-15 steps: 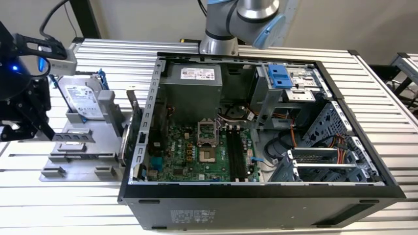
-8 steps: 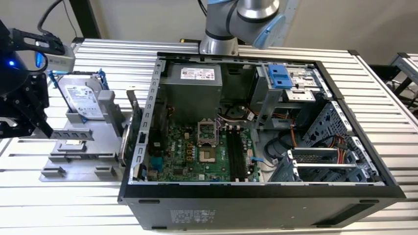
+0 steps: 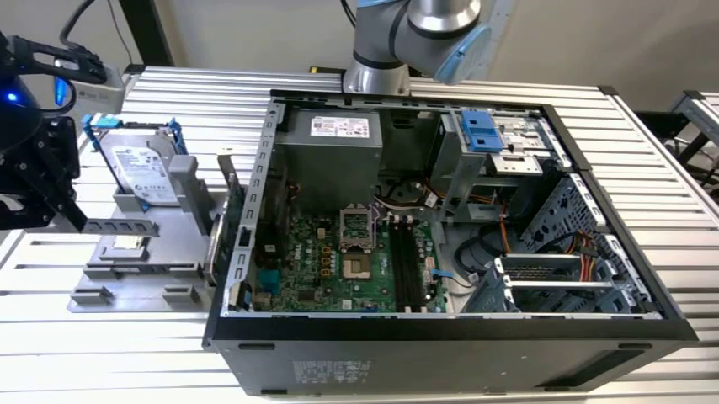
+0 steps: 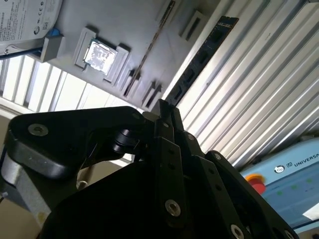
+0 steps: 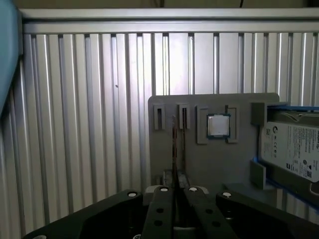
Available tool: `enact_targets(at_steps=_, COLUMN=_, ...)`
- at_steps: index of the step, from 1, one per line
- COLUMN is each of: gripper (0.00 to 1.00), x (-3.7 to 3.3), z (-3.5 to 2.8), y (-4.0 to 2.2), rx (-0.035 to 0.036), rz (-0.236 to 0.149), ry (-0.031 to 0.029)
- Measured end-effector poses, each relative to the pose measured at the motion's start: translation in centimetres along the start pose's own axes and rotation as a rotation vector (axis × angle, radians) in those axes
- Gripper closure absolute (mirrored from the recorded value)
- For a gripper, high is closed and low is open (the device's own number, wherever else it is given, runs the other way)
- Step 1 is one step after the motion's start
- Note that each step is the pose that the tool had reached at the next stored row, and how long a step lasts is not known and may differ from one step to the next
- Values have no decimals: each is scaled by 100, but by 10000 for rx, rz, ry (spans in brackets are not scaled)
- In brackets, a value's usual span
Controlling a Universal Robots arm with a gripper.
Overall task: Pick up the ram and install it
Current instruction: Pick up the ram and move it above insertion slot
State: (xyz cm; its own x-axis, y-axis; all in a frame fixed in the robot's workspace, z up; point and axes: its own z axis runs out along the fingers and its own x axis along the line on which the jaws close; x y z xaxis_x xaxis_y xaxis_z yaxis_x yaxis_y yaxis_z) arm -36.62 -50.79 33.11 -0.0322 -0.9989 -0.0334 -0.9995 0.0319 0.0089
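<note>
claw (image 4: 164, 107): nearly closed, seemingly pinching ram (image 4: 198, 60) jutting ahead
handling: light, stiff, fragile; hold board edges, not chips

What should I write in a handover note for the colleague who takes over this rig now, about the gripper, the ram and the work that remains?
Gripper: shut on the ram, which sticks out past the fingertips.
Place: at the grey holder on the exterior view's left, beside the hard drive and outside the open computer case.
Done: the ram is gripped.
Left: the long black slots on the board inside the case look empty, so the ram is not yet installed.
</note>
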Motion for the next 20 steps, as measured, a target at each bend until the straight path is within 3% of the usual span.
enact_targets(at_steps=20, gripper=100, x=-28, z=-331, y=3, rx=-1, rz=0, ry=1)
